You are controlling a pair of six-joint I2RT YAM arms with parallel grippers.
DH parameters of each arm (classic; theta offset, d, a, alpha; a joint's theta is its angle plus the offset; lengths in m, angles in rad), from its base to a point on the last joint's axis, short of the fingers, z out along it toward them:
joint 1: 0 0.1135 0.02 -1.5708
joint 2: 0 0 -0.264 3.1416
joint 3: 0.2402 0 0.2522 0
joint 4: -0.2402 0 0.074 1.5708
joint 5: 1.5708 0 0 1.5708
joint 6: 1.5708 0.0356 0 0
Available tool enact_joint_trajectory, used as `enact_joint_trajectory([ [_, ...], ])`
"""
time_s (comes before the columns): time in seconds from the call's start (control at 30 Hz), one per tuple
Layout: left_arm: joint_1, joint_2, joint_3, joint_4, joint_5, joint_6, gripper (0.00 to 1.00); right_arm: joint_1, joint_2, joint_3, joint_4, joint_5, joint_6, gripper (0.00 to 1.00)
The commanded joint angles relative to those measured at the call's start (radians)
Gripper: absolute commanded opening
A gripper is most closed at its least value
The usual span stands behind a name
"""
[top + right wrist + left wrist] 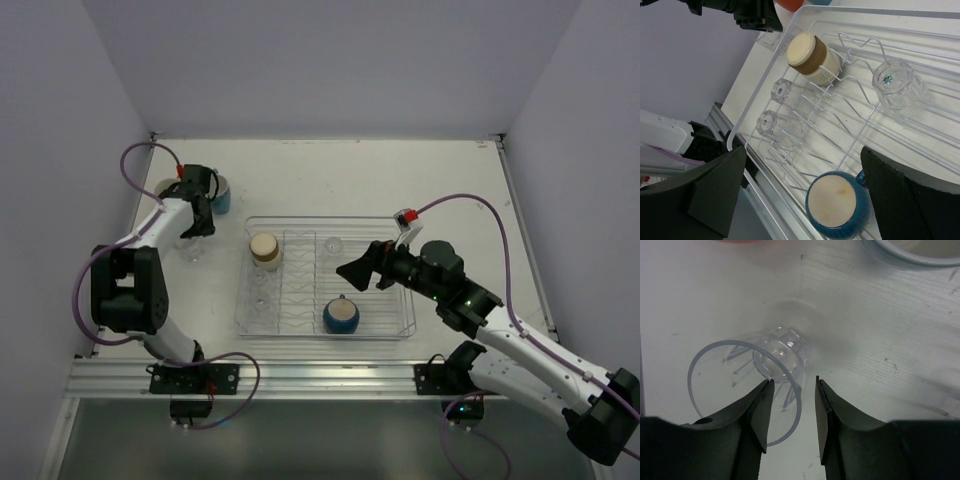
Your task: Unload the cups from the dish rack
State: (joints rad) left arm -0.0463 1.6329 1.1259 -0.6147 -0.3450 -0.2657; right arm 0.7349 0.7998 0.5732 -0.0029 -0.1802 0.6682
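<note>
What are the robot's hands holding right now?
Nothing. The left gripper is open astride the rim of a clear tumbler standing on the table, not pinching it. The right gripper hangs open and empty above the dish rack.

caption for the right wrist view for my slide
Open right gripper hovers over the dish rack holding a tan-cream cup, a dark blue cup and three clear tumblers.
</note>
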Motion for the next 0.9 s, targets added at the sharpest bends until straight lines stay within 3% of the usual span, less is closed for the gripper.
enact_joint_trajectory([
  [0.0, 0.01, -0.051, 0.003, 0.046, -0.014, 0.0, 0.45, 0.012, 0.018, 0.034, 0.035, -0.019, -0.021, 0.99],
  [0.2, 0.008, -0.234, 0.038, 0.066, 0.02, -0.012, 0.85, 0.055, 0.1, 0.1, 0.023, -0.027, -0.05, 0.95],
  [0.27, 0.008, -0.306, 0.051, 0.078, 0.035, -0.021, 0.93, 0.078, 0.134, 0.128, 0.008, -0.028, -0.08, 0.92],
  [0.4, 0.006, -0.428, 0.054, 0.118, 0.165, -0.032, 0.96, 0.133, 0.234, 0.226, -0.038, -0.005, -0.139, 0.87],
  [0.57, 0.003, -0.656, -0.109, 0.32, 0.531, -0.085, 0.96, 0.181, 0.406, 0.35, -0.095, 0.021, -0.226, 0.85],
  [0.87, 0.0, -0.956, -0.355, 0.411, 0.673, -0.17, 0.93, 0.227, 0.729, 0.657, -0.19, 0.078, -0.415, 0.79],
])
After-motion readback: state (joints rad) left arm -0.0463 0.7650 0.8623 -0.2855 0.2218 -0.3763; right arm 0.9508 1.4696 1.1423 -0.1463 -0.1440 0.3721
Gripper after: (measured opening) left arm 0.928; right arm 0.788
